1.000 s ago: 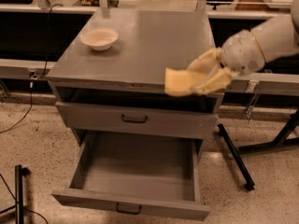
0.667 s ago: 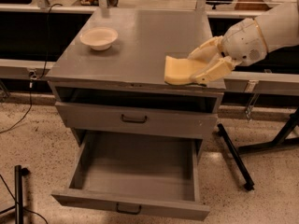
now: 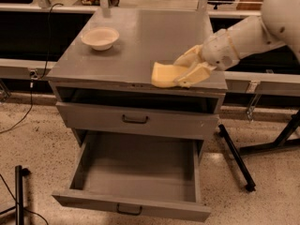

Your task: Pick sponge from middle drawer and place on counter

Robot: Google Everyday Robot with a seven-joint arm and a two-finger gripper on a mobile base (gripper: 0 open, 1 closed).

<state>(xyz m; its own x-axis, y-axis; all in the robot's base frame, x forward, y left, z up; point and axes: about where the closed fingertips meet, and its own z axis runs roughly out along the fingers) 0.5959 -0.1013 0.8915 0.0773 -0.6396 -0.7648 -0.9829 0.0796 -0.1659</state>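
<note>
I am at the placing step: my fingers [image 3: 182, 73] are clamped on the sponge [image 3: 164, 74], one above its right end and one below, and they sit over the front right part of the worktop [image 3: 140, 36], just inside its front edge. The sponge lies low and fairly flat there, its left part looking as if it touches the surface, though I cannot tell for sure whether it rests or hangs just clear. The middle drawer [image 3: 126, 205] stands pulled out below with nothing visible inside it, and the shallower drawer [image 3: 136, 118] above it is shut. A bowl [image 3: 100, 36] sits well apart at the back left of the worktop, out of my way. As I judge it, the pick is done and only the release is left. The next move calls for settling the sponge fully on the surface, a little further in from the edge so it cannot slip off, then spreading my fingers and drawing back without dragging it along.
</note>
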